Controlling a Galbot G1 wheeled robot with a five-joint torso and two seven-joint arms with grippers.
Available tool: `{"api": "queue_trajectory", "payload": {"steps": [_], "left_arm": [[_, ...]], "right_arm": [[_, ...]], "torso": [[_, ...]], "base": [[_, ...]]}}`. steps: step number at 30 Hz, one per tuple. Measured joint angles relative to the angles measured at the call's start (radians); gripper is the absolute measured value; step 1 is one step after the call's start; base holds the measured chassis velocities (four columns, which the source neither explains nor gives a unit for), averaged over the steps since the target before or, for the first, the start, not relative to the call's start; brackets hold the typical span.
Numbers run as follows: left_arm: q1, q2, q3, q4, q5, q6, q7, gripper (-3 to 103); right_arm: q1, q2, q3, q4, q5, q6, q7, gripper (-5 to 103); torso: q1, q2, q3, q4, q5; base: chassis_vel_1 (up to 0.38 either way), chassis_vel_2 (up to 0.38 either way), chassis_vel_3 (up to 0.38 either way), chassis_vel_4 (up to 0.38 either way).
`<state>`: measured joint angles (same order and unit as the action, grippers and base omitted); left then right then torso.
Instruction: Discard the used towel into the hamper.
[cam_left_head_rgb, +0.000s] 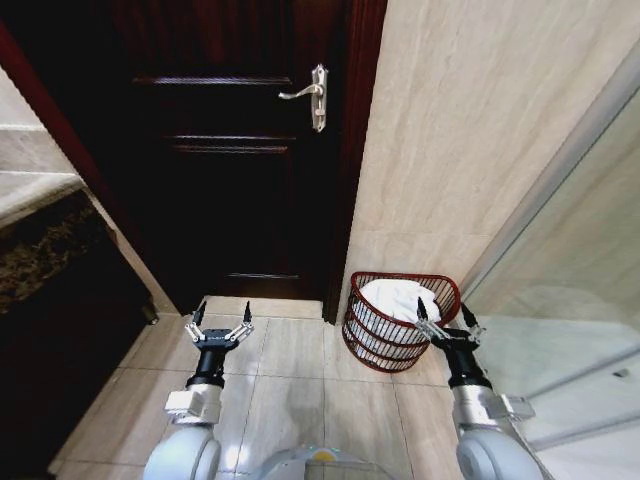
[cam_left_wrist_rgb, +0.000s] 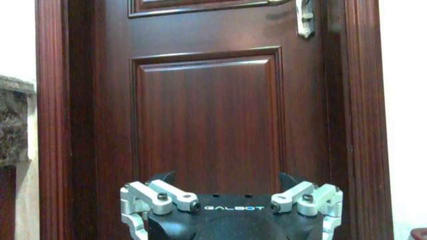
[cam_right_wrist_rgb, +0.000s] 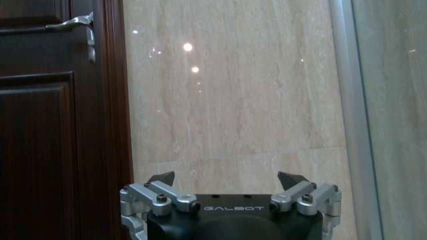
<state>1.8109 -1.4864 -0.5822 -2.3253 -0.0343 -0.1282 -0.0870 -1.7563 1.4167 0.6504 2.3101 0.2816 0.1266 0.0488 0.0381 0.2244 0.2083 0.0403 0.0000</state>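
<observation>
The hamper (cam_left_head_rgb: 372, 334), a dark red-brown ribbed basket, stands on the floor against the beige wall, right of the door. A white towel (cam_left_head_rgb: 398, 298) lies bunched inside it. My right gripper (cam_left_head_rgb: 446, 319) is open and empty, held just in front of the hamper's right rim. My left gripper (cam_left_head_rgb: 221, 318) is open and empty over the floor tiles before the door. In the wrist views the left gripper (cam_left_wrist_rgb: 227, 179) faces the door panel and the right gripper (cam_right_wrist_rgb: 227, 177) faces the tiled wall.
A dark wooden door (cam_left_head_rgb: 230, 150) with a silver lever handle (cam_left_head_rgb: 312, 95) is shut ahead. A dark stone counter (cam_left_head_rgb: 45, 250) runs along the left. A glass shower panel (cam_left_head_rgb: 570, 300) stands at the right. Beige floor tiles (cam_left_head_rgb: 290, 390) lie between.
</observation>
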Motion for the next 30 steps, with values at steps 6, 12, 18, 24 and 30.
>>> {"api": "queue_trajectory", "payload": {"steps": [6,12,18,24,30], "left_arm": [[0.003,0.002,-0.003,-0.003,-0.002,-0.012,0.0,100],[0.005,0.003,-0.001,-0.007,-0.002,-0.015,0.0,100],[0.007,0.005,0.001,-0.012,-0.001,-0.017,0.001,100],[0.01,0.012,-0.002,-0.017,-0.006,-0.017,0.001,100],[0.011,0.013,-0.003,-0.017,-0.007,-0.018,0.002,100]], "right_arm": [[-0.004,0.003,-0.001,0.01,-0.002,0.0,0.004,100],[-0.006,0.005,-0.001,0.014,-0.003,0.0,0.009,100],[-0.014,0.008,0.001,0.018,-0.003,0.002,0.009,100],[-0.02,0.016,0.001,0.018,-0.003,0.01,0.009,100],[-0.02,0.019,0.003,0.018,-0.005,0.011,0.008,100]], "torso": [[0.006,0.021,0.016,0.0,0.0],[0.011,0.038,0.027,0.0,0.0],[0.017,0.057,0.04,0.0,0.0],[0.022,0.078,0.055,0.0,0.0],[0.029,0.097,0.068,0.0,0.0]], "base": [[0.0,0.0,0.0,0.0],[0.0,0.0,0.0,0.0],[0.0,0.0,0.0,0.0],[0.0,0.0,0.0,0.0],[0.0,0.0,0.0,0.0]]}}
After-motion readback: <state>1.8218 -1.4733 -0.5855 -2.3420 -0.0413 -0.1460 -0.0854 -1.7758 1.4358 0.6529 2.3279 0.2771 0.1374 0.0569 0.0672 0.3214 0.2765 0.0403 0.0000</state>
